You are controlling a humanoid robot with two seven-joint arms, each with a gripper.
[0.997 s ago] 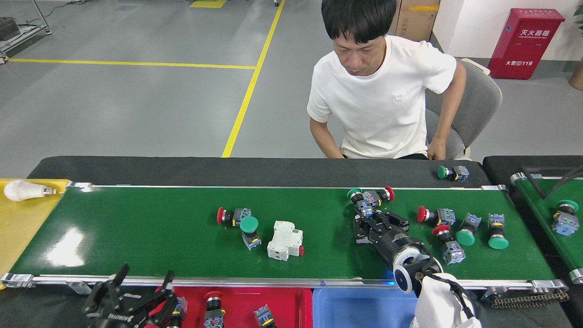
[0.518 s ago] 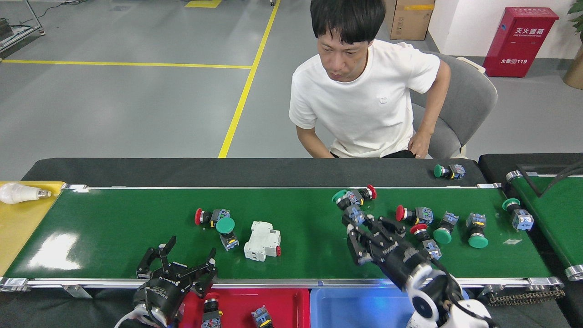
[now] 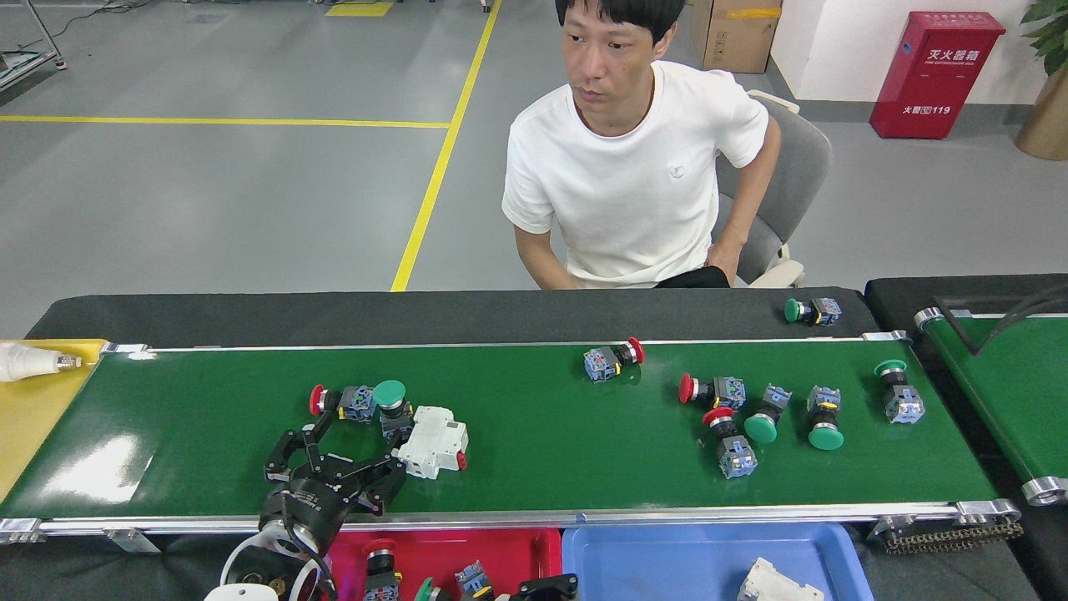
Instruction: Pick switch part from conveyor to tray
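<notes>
Head view: left claw point(image 3: 340, 455) spread above conveyor point(image 3: 534, 467) near edge, nothing pinched. Red switch part point(image 3: 340, 401) seen just beyond it, untouched. Right claw point(image 3: 546, 588) barely visible; state cannot be told. Switches lie in red tray point(image 3: 509, 551); white breaker in blue tray point(image 3: 667, 559).

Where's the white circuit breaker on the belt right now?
Head view, left half of the conveyor: the white circuit breaker lies touching a green-capped switch, just beyond the open left tool.

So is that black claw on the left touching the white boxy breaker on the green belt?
Cannot tell. In the head view the left gripper hangs open beside the white breaker; one finger's tip overlaps its edge.
</notes>
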